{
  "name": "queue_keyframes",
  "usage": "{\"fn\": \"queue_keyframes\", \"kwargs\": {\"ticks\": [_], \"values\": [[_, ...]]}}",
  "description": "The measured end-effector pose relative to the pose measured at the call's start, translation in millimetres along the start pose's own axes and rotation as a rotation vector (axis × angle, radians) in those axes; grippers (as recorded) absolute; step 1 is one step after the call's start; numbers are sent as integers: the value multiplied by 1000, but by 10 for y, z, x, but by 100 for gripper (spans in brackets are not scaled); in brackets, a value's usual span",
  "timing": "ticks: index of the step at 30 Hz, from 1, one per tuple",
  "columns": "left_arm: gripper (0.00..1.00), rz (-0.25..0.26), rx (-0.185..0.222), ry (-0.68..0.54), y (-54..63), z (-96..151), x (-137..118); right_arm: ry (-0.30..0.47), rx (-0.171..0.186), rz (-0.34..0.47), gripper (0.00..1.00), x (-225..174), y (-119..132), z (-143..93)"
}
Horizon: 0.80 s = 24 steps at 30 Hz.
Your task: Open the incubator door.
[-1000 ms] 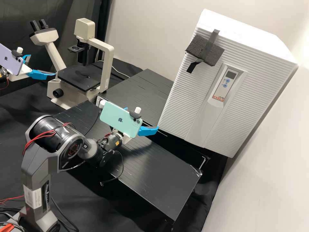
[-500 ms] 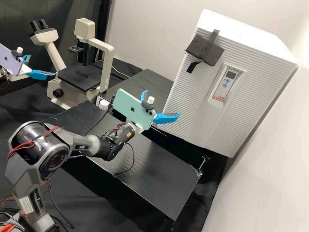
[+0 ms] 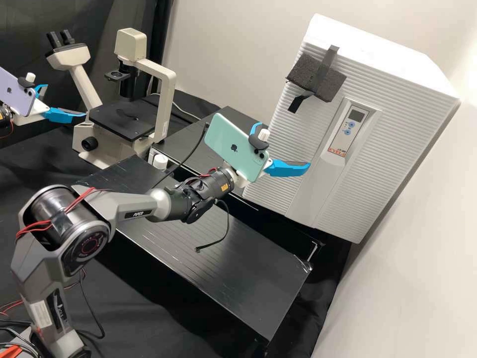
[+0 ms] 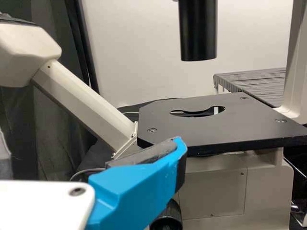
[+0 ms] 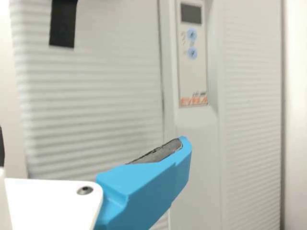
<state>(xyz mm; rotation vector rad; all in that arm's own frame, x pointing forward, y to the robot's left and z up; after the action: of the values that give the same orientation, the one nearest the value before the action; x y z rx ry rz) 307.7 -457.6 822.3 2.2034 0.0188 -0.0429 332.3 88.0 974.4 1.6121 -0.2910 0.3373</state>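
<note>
Item, one incubator (image 3: 382, 47), white, the landmark of this list, standing beyond the bench (image 3: 248, 278). Item, its door (image 3: 293, 119), ribbed, closed from where I stand, with a control panel (image 3: 347, 130) set in a smooth upright strip. Item, one dark foam block (image 3: 315, 77), held by black tape (image 3: 328, 62) high on the incubator's front. Item, right claw (image 3: 284, 144), before the incubator's front, nothing in its grip, the two blue fingers spread; contact with the door, cannot tell. Item, one mint-green phone (image 3: 233, 144), mounted behind that claw. Item, one microscope (image 3: 166, 102), cream with a black stage (image 3: 121, 119), left of the incubator and well apart. Item, left claw (image 3: 66, 101), farther left of the incubator, near the microscope, open and empty; a lilac phone (image 3: 17, 94) mounted behind it.
</note>
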Motion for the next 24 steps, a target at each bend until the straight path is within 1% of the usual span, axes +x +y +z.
{"fn": "queue_keyframes", "kwargs": {"ticks": [7,9,19,20,22,24], "values": [[100,0,0,0,0,0,0,-1,-1,7,100,70,52,-53],[100,0,0,0,0,0,0,-10,6,6,100,76,52,-47],[100,0,0,0,0,0,0,-23,-14,-2,100,137,31,-28],[100,0,0,0,0,0,0,-25,-18,-3,0,141,27,-22],[100,0,0,0,0,0,0,-30,-23,-8,0,151,7,-1],[100,0,0,0,0,0,0,-37,-18,-8,0,156,-2,15]]}}
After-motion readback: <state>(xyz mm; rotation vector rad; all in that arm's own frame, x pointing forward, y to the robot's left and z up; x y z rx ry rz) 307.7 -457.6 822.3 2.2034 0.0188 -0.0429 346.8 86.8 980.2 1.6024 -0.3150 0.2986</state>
